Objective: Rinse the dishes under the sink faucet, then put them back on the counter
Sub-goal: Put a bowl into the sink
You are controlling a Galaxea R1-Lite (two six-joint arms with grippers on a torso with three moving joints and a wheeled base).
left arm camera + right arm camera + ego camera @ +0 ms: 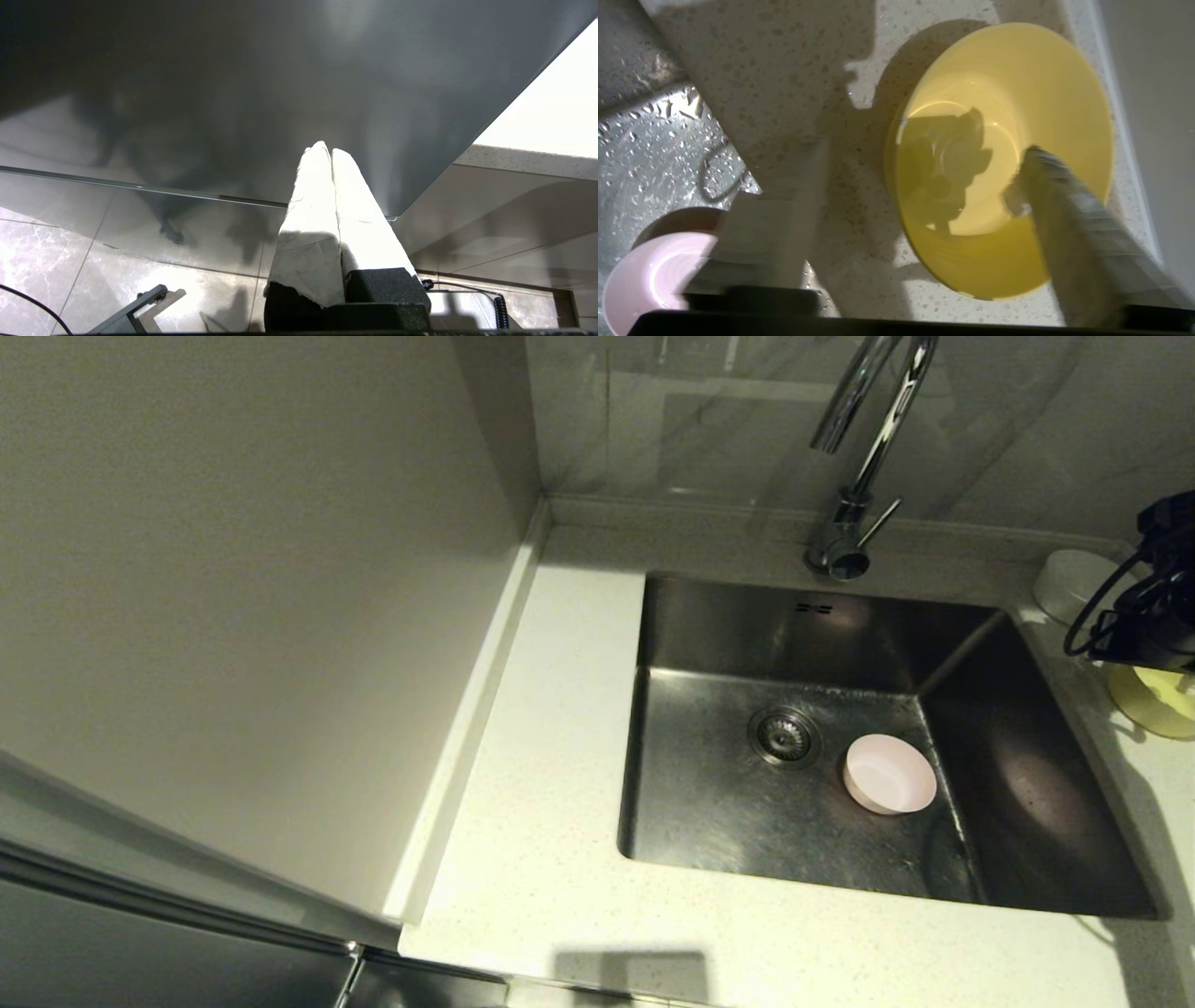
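Note:
A pale pink bowl (889, 773) (644, 280) stands upright on the sink (719, 803) floor, right of the drain. The faucet (864, 439) rises behind the basin, its spout over the back of the basin. On the counter (541, 784) right of the sink stand a white bowl (1072, 581) and a yellow bowl (1156, 707) (999, 154). My right gripper (1158, 616) (920, 154) hangs open over the yellow bowl's sink-side rim, one finger inside the bowl and the other outside over the counter (784, 70). It holds nothing. My left gripper (327, 149) is shut and empty, low beside a dark cabinet front.
A wall with a raised rim bounds the counter on the left. The wet sink wall (640, 140) lies close beside the yellow bowl. The drain strainer (784, 735) sits mid-basin. A wall edge runs just past the yellow bowl's far side.

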